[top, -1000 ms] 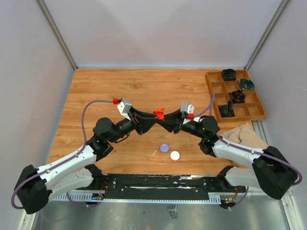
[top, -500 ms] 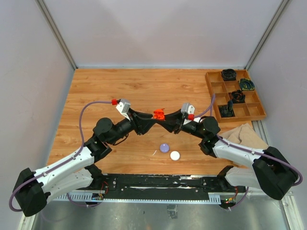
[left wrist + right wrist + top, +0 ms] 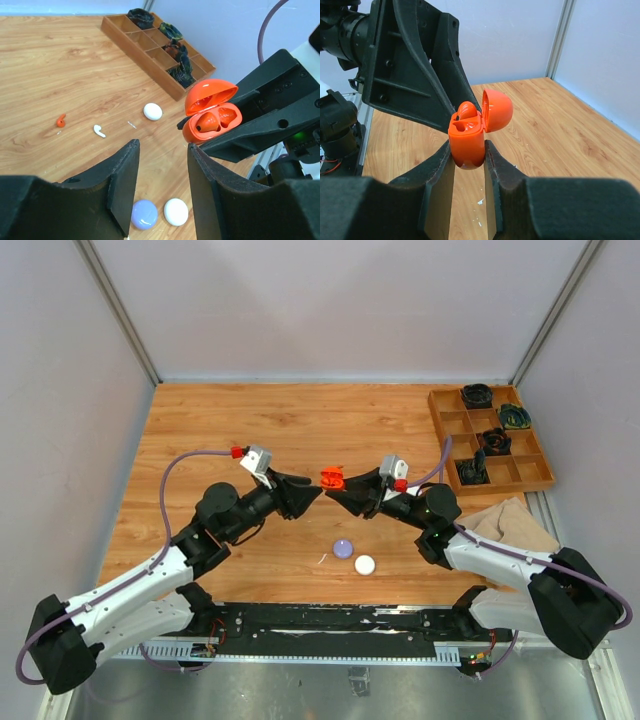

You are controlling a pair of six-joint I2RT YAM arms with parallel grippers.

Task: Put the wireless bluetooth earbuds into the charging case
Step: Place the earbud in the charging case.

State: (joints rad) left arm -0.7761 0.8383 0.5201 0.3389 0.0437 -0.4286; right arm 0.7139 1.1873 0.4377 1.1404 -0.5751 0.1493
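Observation:
My right gripper (image 3: 468, 146) is shut on the lower half of an open orange-red charging case (image 3: 470, 131), held in the air above the table. An orange-red earbud (image 3: 467, 111) sits in one slot of it. The case also shows in the left wrist view (image 3: 210, 112) and the top view (image 3: 331, 477). My left gripper (image 3: 162, 146) is open and empty, just left of the case and apart from it. A loose orange-red earbud (image 3: 60, 120) and a white earbud (image 3: 99, 131) lie on the wood. In the top view the left gripper (image 3: 316, 490) and right gripper (image 3: 338, 489) face each other.
A lilac puck (image 3: 343, 548) and a white puck (image 3: 364, 564) lie on the table between the arms. Another white puck (image 3: 152, 111) lies beyond the case. A wooden compartment tray (image 3: 437, 430) with dark items stands at the back right, with a beige cloth (image 3: 510, 522) near it.
My left gripper, which was at the case with the right one, has drawn back to the left and stands open. The case stays in the right gripper.

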